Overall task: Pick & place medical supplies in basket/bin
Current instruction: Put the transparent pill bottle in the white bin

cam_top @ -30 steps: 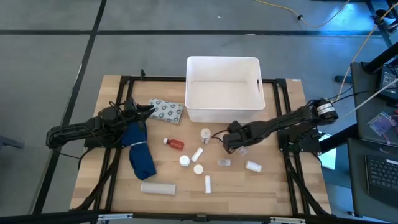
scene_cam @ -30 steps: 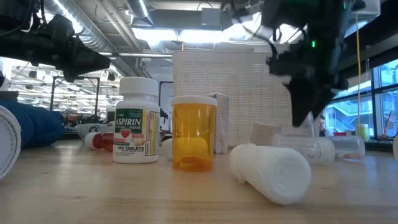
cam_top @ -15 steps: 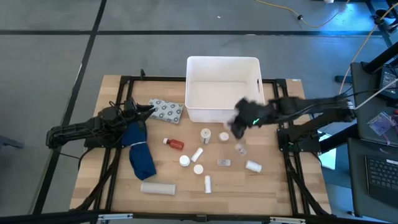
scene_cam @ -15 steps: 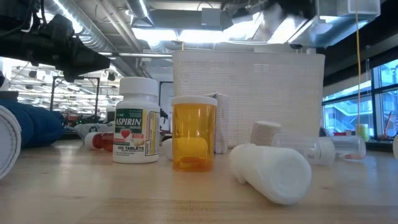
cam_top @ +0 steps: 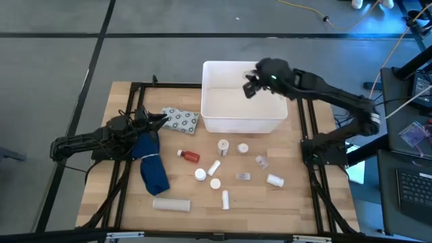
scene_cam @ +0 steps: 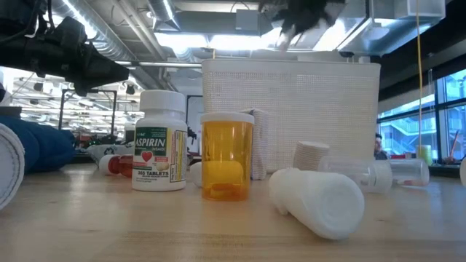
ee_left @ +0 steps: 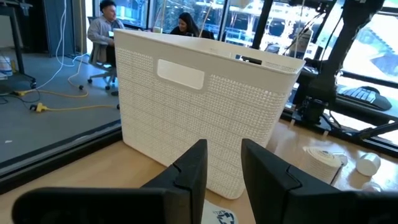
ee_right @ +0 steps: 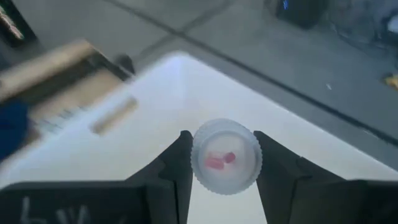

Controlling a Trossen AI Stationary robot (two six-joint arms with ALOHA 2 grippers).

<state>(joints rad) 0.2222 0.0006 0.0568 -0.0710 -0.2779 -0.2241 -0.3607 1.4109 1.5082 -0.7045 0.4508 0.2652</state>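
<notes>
The right tool (cam_top: 253, 84) hangs over the white bin (cam_top: 223, 125) at the upper middle of the high view, its fingers clamped on a small clear vial (ee_right: 226, 156) with something pink inside; the right wrist view shows the vial pinched between both fingers with the bin's white floor below. Judging by that, this item is about to be dropped, and the bin looks empty otherwise, so the task seems barely begun. Almost all the supplies lie on the wooden surface (cam_top: 297, 202) below the bin: a red-orange bottle (cam_top: 189, 156), several white bottles and tubes (cam_top: 214, 167), a white roll (cam_top: 171, 204) at lower left, a grey patterned soft packet (cam_top: 179, 120) left of the bin. The left tool (ee_left: 222, 167) waits at centre left of the high view beside the blue cloth (cam_top: 151, 165), fingers slightly apart and holding nothing. Beyond the surface lie a grey floor, cables and desks; two people sit in the far room in the left wrist view
</notes>
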